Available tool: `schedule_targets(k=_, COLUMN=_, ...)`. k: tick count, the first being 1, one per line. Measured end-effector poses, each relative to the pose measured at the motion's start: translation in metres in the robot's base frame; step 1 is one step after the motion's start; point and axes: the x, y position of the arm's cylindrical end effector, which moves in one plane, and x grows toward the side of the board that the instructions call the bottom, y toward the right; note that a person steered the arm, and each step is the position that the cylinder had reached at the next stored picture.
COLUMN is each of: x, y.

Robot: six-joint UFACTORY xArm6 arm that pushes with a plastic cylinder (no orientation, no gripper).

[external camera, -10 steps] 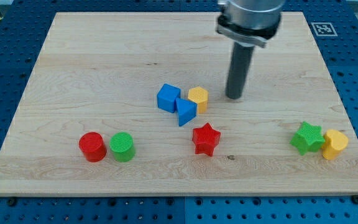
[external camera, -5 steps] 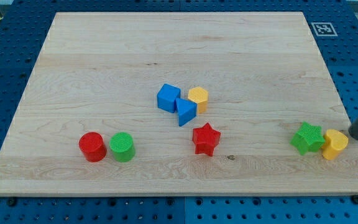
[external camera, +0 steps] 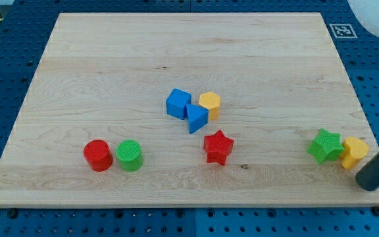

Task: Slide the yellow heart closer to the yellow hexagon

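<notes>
The yellow heart [external camera: 354, 152] lies near the board's right edge, touching the green star [external camera: 326, 145] on its left. The yellow hexagon [external camera: 210, 104] sits near the board's middle, touching the blue triangle [external camera: 197, 118], with the blue cube [external camera: 177, 103] beside it. My tip [external camera: 370, 185] is at the view's lower right, just below and right of the yellow heart, close to it but apart from it.
A red star [external camera: 218, 147] lies below the hexagon group. A red cylinder [external camera: 98, 155] and a green cylinder [external camera: 129, 155] stand side by side at the lower left. A fiducial marker [external camera: 343, 30] sits by the board's top right corner.
My tip has moved from beside the yellow hexagon across to the right edge, then down to below right of the yellow heart. No block has moved.
</notes>
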Motion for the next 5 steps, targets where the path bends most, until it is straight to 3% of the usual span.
schedule_targets(k=5, x=-0.068, y=0.0)
